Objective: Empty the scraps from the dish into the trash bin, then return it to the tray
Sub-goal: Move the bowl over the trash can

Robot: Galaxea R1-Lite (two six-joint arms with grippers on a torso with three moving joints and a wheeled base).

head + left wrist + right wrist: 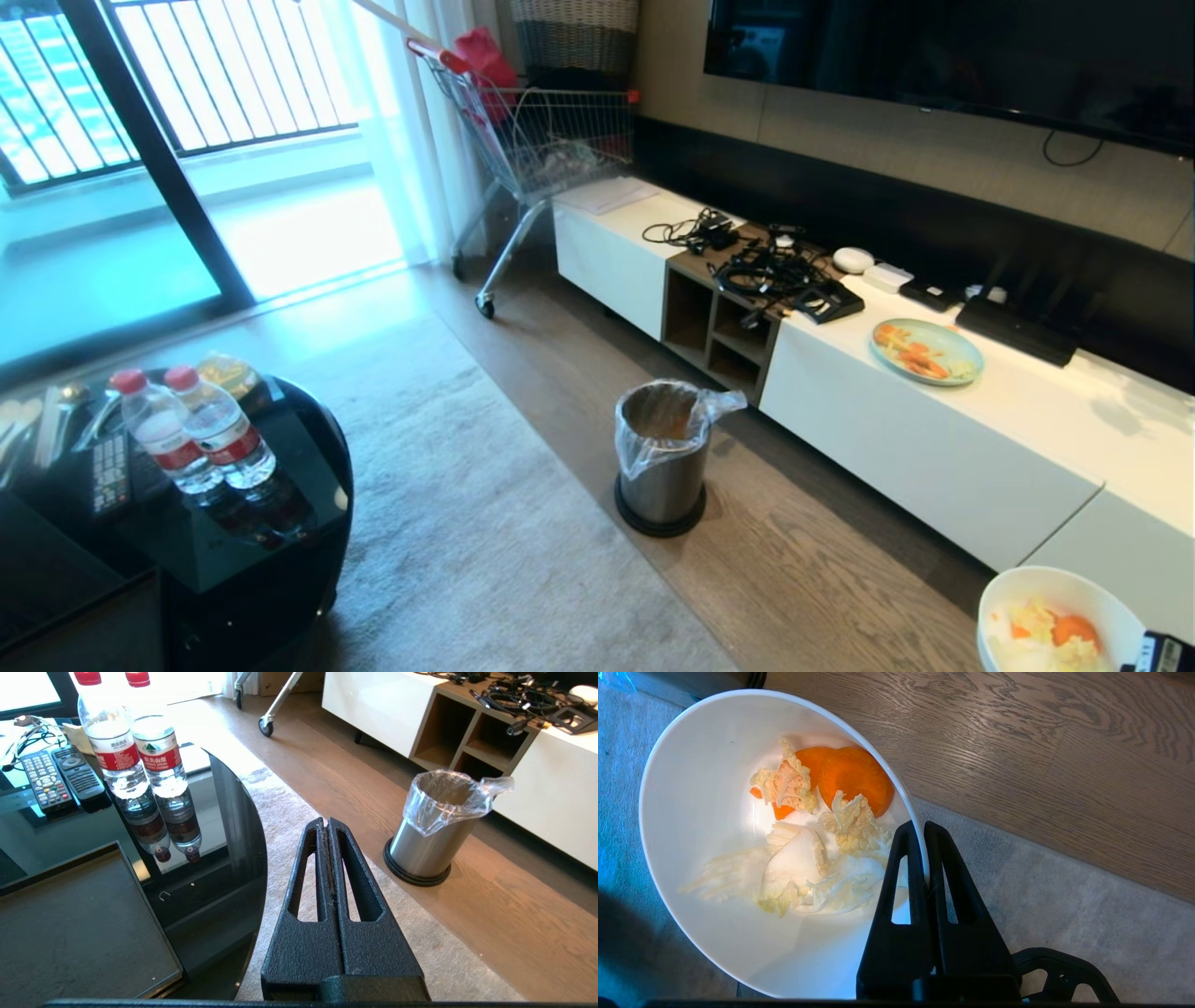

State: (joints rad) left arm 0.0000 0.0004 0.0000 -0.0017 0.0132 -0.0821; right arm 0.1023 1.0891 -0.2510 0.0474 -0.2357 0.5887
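My right gripper [920,828] is shut on the rim of the white dish [710,826], one finger inside and one outside, holding it in the air over carpet and wood floor. The scraps [817,835], pale cabbage shreds and orange carrot slices, lie in the dish. In the head view the dish [1036,588] shows at the bottom right corner, right of and nearer than the steel trash bin [663,457] with its clear liner. The black tray [79,933] lies on the dark glass table. My left gripper [326,822] hangs shut and empty over the carpet beside that table.
Two water bottles [201,429] and remote controls [44,781] stand on the glass table [280,485]. A low white TV cabinet [934,448] carries a pale blue-green plate [926,351] with food and a tangle of cables [766,266]. A shopping cart [541,140] stands at the back.
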